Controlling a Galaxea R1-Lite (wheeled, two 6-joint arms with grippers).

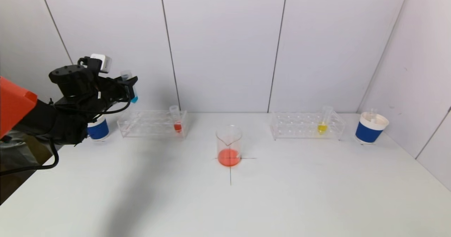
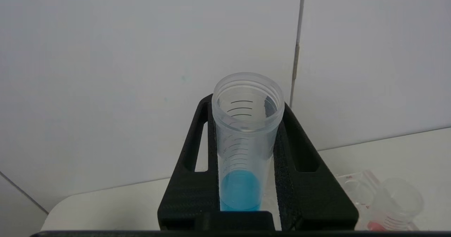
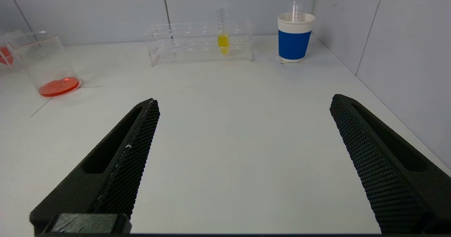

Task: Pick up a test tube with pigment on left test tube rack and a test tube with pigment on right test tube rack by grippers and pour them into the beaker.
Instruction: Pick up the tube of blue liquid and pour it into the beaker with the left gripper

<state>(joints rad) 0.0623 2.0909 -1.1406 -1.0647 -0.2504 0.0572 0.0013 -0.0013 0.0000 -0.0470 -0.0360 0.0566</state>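
Blue-filled test tube clamped in left gripper.

On the bench, a beaker stands in the middle. A rack sits behind it to the left, another rack to the right, each holding one tube. A cup stands beyond each rack's outer end.
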